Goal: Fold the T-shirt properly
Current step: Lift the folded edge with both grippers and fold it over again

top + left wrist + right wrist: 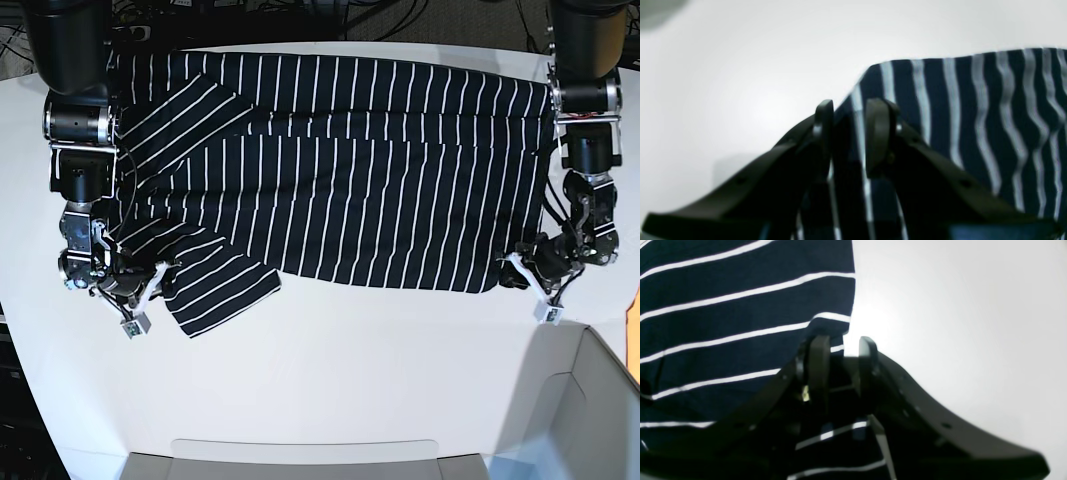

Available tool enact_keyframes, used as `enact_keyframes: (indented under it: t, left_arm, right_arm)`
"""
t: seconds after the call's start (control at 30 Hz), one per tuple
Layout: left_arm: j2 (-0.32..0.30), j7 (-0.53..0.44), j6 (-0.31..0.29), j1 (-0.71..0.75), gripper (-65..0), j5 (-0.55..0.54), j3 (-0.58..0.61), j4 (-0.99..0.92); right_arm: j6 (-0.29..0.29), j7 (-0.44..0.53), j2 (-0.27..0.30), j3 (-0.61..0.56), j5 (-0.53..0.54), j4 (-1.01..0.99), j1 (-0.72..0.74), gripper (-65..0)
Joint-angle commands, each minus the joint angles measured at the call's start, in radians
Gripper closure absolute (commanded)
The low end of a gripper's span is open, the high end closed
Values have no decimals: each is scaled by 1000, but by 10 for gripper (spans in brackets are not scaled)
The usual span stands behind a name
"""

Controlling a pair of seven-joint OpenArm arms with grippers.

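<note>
- Lying nearest the base camera, a bare stretch of white tabletop (330, 370) is showing below the T-shirt (340, 170), which is spreading flat across the far half with its stripes running toward the viewer.
- At the base view's left, the right end effector (150, 285) is sitting low at the shirt's near sleeve corner, where a striped flap is angling outward.
- The right wrist view is showing the grip: two dark fingers (818, 363) are standing narrowly apart at the cloth's edge, with striped fabric passing between and under them; whether they are actually pinching it I cannot tell.
- At the base view's right, the left end effector (520, 270) is pressing at the shirt's near hem corner.
- Its wrist view is giving what the base view is hiding: the fingertips (878, 133) are nearly closed, with a striped fold of shirt caught between them and wavy stripes rippling off to the right.
</note>
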Motion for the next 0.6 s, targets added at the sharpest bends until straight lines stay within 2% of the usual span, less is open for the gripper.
enact_keyframes:
  t: [0.0,0.13,0.23,0.33,0.57]
  left_arm:
    - [-17,-21,-2,-38,-166,-12,-2,10]
    - [-30,-23,-2,-50,-166,-11,7,7]
    - [-31,-32,-2,-56,-166,-11,87,6]
    - [-43,-89,-2,-75,-167,-11,153,-37]
    - [-48,-141,-2,-75,-167,-12,168,-114]
  right_arm:
    - [2,-15,10,0,-9,14,21,-157]
    - [2,-15,11,0,-9,14,21,-157]
    - [2,-15,11,0,-9,14,21,-157]
    - [2,-15,11,0,-9,14,19,-157]
    - [2,-15,11,0,-9,14,19,-157]
